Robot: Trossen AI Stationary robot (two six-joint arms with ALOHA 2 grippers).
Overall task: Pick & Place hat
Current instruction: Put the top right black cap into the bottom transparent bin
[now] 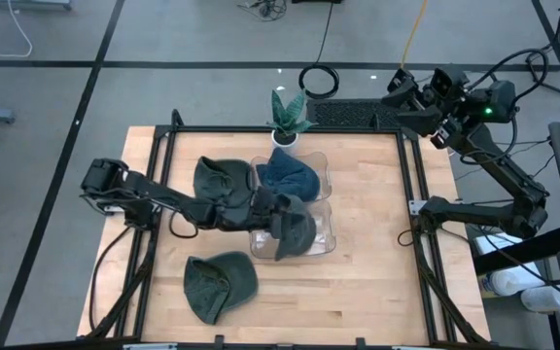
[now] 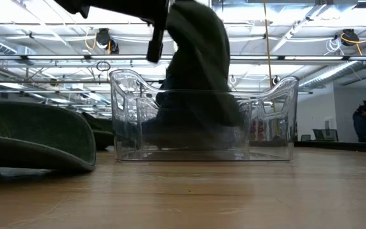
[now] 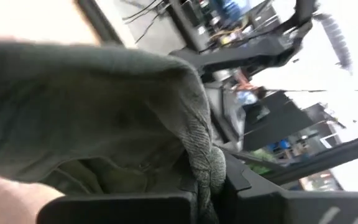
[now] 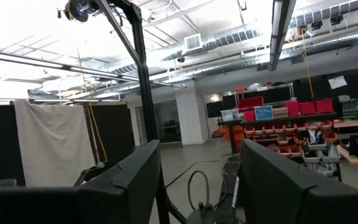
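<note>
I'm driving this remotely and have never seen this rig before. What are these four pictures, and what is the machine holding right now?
It is a robot with two dark arms at a wooden table. One picture looks straight down from above, one looks level across the tabletop, and two come from cameras on the arms' wrists.

The left tool is shut on a dark green hat and holds it over a clear plastic bin at the table's middle; in the low view the hat hangs down into the bin. A blue hat lies in the bin's far part. Two more green hats lie on the table: one near the front edge, another beside the bin under the left arm. A small potted plant stands at the back edge.

The right tool waits, open, raised off the back right corner.
</note>
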